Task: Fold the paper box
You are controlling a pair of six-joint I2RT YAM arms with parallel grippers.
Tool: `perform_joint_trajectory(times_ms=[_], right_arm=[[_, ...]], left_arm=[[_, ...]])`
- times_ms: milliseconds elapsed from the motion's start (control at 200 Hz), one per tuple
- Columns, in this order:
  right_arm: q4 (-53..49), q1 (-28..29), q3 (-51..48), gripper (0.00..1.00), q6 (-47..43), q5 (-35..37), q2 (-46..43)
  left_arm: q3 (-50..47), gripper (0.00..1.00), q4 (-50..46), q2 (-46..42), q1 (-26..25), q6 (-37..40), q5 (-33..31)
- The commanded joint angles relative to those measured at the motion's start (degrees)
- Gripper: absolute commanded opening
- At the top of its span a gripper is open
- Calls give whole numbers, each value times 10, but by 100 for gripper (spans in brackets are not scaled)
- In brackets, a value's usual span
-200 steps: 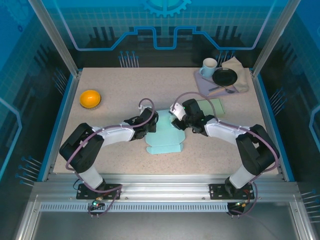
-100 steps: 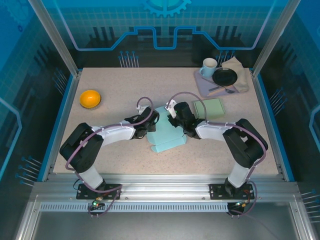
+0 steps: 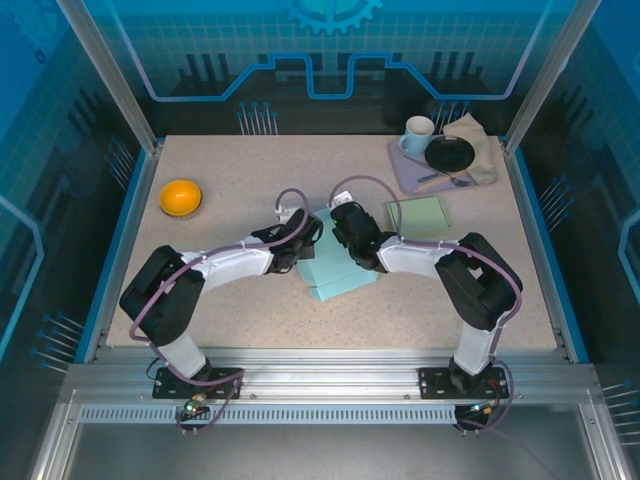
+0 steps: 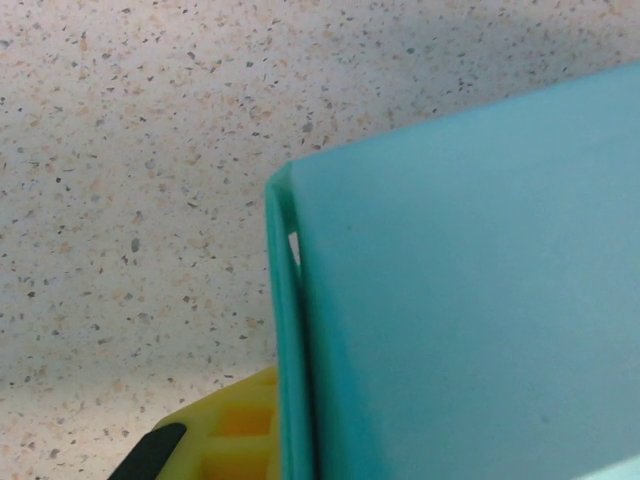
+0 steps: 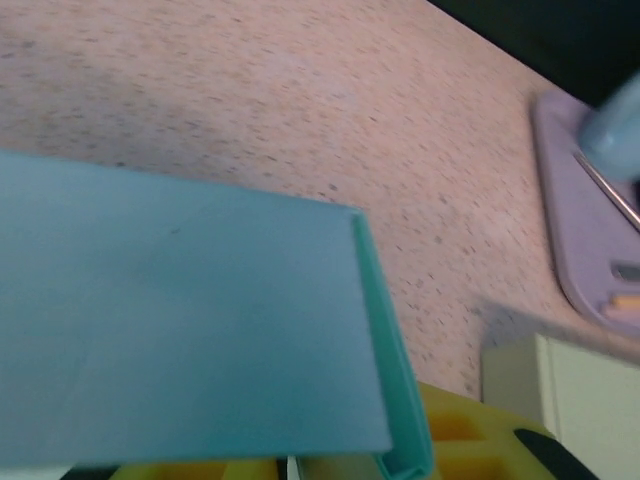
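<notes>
Pinching the left wall of the paper box (image 3: 340, 280) with the left pincer (image 3: 306, 243), pressed tight. Set against the right side with the right pincer (image 3: 346, 240); cannot tell whether spread or gripping. Standing half-folded on the desk (image 3: 250, 170), between both. Just right, a pale green box (image 3: 418, 214); beyond, a tray (image 3: 404, 166) with mug (image 3: 418, 131); far left, an orange bowl (image 3: 181, 196).
</notes>
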Motion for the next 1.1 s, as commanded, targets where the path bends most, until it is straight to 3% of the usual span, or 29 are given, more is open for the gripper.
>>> perform_joint_trajectory(times_ms=[0,115,205,280,365,465,645,1095], right_arm=[[-155,-23,21,26,109,194,13],[-257,-31,44,33,200,234,11],[-246,-41,37,34,192,181,-6],[-184,-53,6,36,156,73,-37],[-88,-72,-41,44,100,-101,-73],[-50,-80,-63,56,72,-198,-83],[-30,-82,-61,61,62,-248,-55],[-6,-50,-73,64,65,-267,-43]], left_arm=[[3,8,-72,-12,-2,-10,-46],[4,8,-81,-15,0,-10,-62],[1,8,-78,-19,3,-9,-59],[1,8,-75,-19,4,-8,-51],[6,8,-74,-15,4,-8,-41],[13,8,-79,-10,4,-10,-34],[18,8,-82,-13,4,-18,-16],[25,9,-102,-8,4,-27,-15]])
